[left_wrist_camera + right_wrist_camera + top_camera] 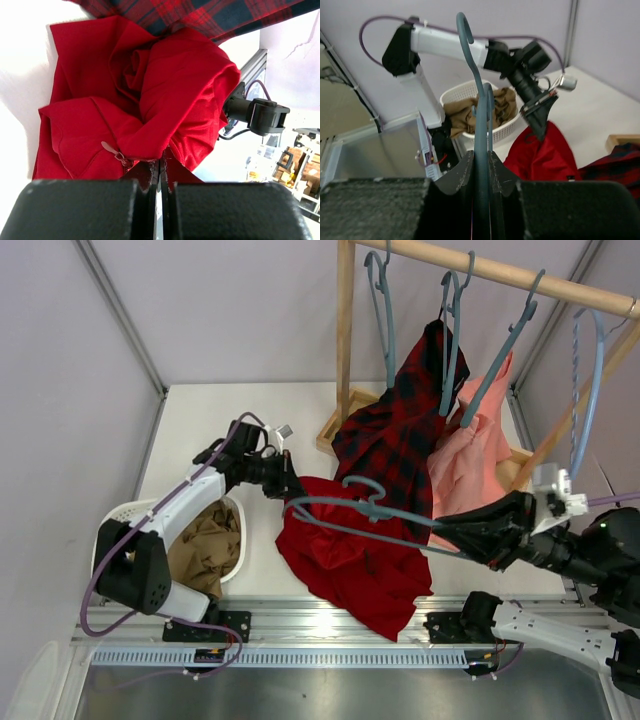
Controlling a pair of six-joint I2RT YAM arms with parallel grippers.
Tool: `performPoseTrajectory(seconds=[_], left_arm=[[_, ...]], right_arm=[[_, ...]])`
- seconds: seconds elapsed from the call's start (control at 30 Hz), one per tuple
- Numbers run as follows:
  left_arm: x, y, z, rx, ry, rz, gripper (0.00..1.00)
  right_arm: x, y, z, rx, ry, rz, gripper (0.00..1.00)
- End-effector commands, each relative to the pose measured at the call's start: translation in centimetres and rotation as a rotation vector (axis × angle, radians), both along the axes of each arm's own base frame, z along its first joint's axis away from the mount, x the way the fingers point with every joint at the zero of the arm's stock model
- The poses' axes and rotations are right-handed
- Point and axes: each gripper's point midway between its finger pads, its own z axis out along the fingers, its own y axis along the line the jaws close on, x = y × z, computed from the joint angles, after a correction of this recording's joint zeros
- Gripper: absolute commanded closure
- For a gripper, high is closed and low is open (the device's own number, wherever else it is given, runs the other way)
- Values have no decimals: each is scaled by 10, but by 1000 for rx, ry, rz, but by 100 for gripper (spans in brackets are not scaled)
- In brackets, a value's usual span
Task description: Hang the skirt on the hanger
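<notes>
Large plain bright-red soft cloth skirt point(350, 560) lies heaped on table point(230, 410) just beside white plastic laundry basket point(125, 512). L pincer point(288, 487) clenched on its zip edge; R pincer point(447, 533), farther from basket, grips slim grey-blue plastic hanger point(372, 508). Skirt prob. light, floppy, slippery: hold at waistband.

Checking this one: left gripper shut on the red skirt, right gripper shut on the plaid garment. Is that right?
Not quite. The right gripper is shut on the grey-blue hanger, not on the plaid garment; the right wrist view shows this. The left gripper is indeed shut on the red skirt.
</notes>
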Motion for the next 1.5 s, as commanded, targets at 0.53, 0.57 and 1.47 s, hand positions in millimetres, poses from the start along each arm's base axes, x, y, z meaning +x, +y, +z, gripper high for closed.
performPoseTrajectory(seconds=[0.53,0.57,1.47], left_arm=[[-17,6,22,-19,-29,-34,100],[-18,6,22,-21,-28,-33,100],[-16,4,14,-24,-16,-55,100]], right_arm=[[18,83,-62,-189,-138,156,100],[23,83,-63,-198,-147,130,100],[48,84,-52,-396,-331,48,100]])
